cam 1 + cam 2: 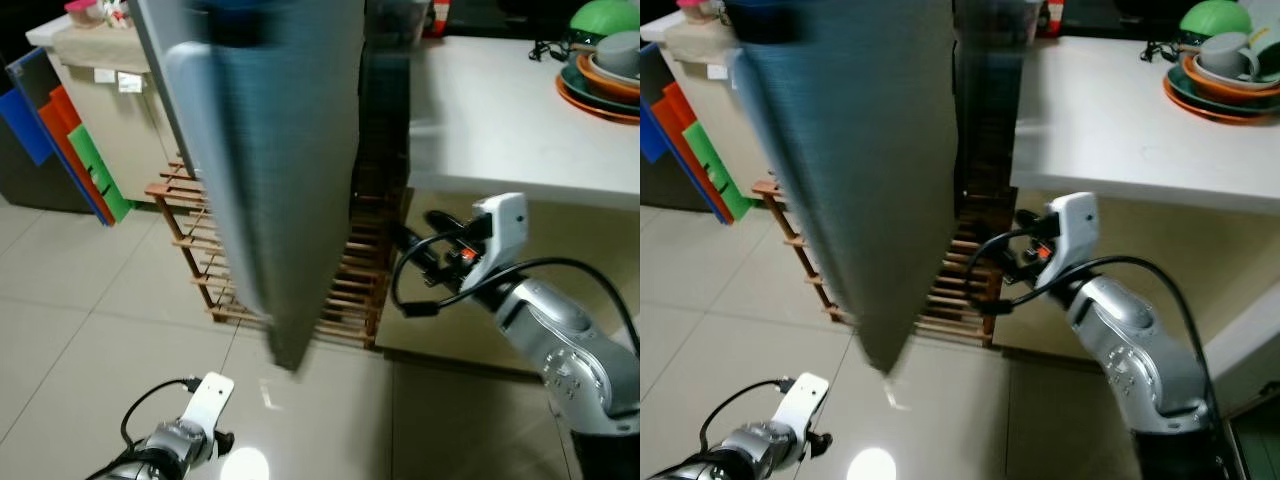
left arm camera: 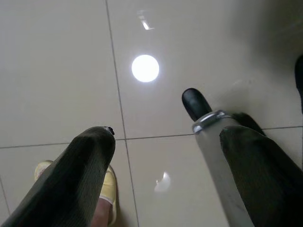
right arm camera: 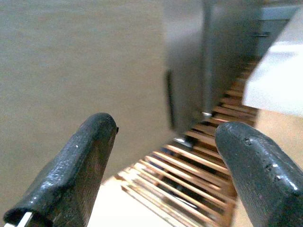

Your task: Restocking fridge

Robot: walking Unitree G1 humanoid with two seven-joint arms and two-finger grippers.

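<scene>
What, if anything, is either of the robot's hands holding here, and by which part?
Nothing is held. The right hand is open and empty, raised near the fridge door; the left hand hangs open above the floor tiles.

Fridge door (image 1: 270, 170) ahead, wooden rack (image 1: 345, 290) behind it, counter (image 1: 510, 130) right, bowls (image 1: 605, 65) on counter

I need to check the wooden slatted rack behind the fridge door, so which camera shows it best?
The left eye view: the wooden rack shows on both sides of the grey fridge door. The right wrist view shows its slats close but blurred.
</scene>
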